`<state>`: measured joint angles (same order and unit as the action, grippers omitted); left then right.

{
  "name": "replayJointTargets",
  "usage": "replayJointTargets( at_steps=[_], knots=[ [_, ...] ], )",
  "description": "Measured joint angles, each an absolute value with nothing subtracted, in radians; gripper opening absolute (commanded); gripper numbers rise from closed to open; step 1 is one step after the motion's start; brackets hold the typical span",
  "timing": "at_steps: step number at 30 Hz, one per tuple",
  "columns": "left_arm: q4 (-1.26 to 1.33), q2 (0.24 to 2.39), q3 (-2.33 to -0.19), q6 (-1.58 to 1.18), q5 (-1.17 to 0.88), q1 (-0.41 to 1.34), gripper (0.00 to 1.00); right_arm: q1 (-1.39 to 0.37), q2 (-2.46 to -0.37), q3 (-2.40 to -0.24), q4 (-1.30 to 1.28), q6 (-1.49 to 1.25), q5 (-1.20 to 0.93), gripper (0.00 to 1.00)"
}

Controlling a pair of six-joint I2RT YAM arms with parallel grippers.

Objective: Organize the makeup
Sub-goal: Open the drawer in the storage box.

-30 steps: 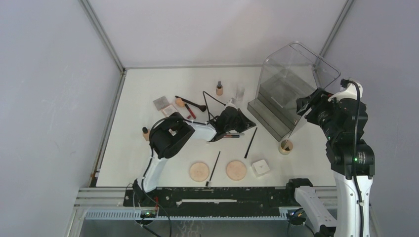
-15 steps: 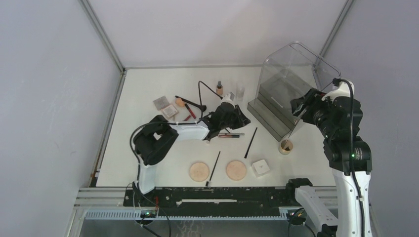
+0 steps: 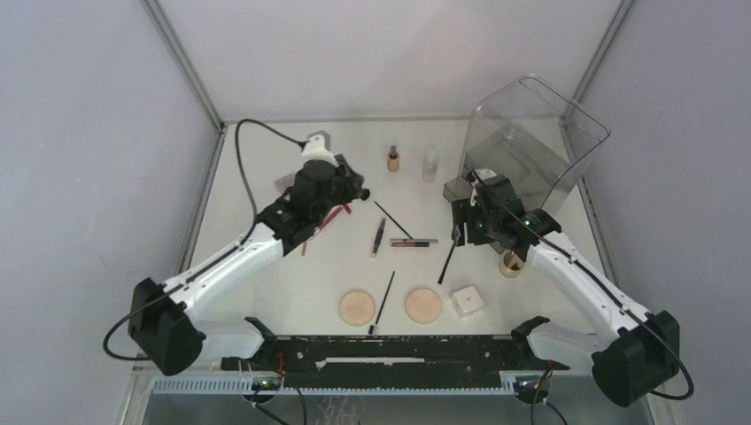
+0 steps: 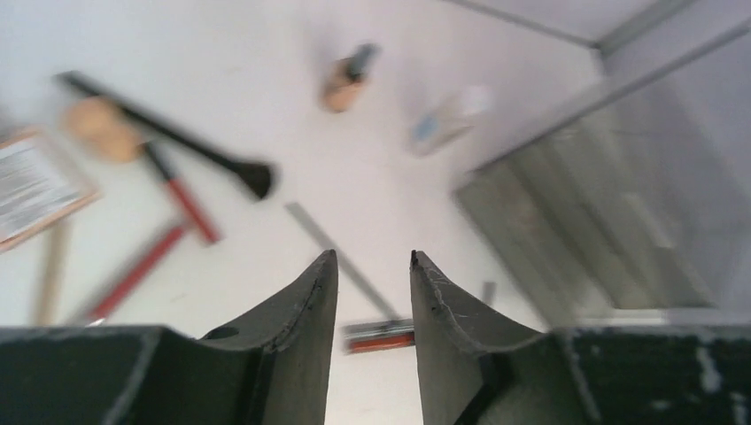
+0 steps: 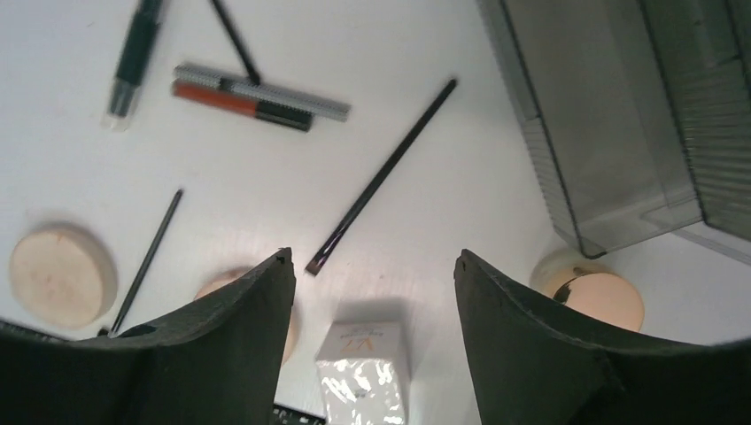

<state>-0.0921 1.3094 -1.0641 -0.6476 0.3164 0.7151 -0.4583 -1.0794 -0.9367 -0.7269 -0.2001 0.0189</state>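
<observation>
The makeup is spread over the white table. My left gripper (image 3: 356, 188) (image 4: 372, 257) hangs open and empty over the far-left cluster: red lip sticks (image 4: 177, 199), a black-headed brush (image 4: 168, 137) and a square compact (image 4: 31, 186). A tan bottle (image 3: 392, 160) stands beyond it. In the middle lie a black pencil (image 3: 379, 235), a red and a grey lip stick (image 3: 414, 242) and a long black brush (image 5: 381, 177). My right gripper (image 3: 465, 232) (image 5: 372, 257) is open with nothing in it, low in front of the bin, behind the white box (image 5: 367, 372).
The big clear bin (image 3: 522, 150) lies tipped at the back right. A round tan pot (image 3: 512, 262) sits by its front corner. Two round puffs (image 3: 357, 307) (image 3: 423, 305) and a thin brush (image 3: 383, 301) lie near the front edge. A clear bottle (image 3: 430, 165) stands beside the tan one.
My left gripper opened, left the middle and swung back-left to the compacts; a black pencil lies where it was. My right arm dropped from beside the bin to low over the table.
</observation>
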Motion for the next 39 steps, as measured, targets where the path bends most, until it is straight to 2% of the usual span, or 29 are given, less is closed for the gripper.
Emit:
replayJointTargets(
  at_steps=[6, 12, 18, 28, 39],
  knots=[
    [-0.266, 1.110, -0.872, -0.619, 0.348, 0.607, 0.47, -0.353, -1.185, -0.917, -0.617, -0.200, 0.061, 0.74],
    [-0.317, 0.934, -0.735, -0.619, 0.335, 0.570, 0.48, -0.313, -1.320, -0.917, -0.490, -0.200, 0.097, 0.76],
    [-0.317, 0.898, -0.708, -0.620, 0.326, 0.561, 0.50, -0.314, -1.426, -0.906, -0.427, -0.207, 0.130, 0.78],
    [-0.309, 0.855, -0.654, -0.620, 0.325, 0.560, 0.51, -0.326, -1.457, -0.839, -0.362, -0.214, 0.197, 0.80],
    [-0.297, 0.876, -0.653, -0.619, 0.311, 0.560, 0.52, -0.355, -1.453, -0.832, -0.362, -0.226, 0.123, 0.79]
  ],
)
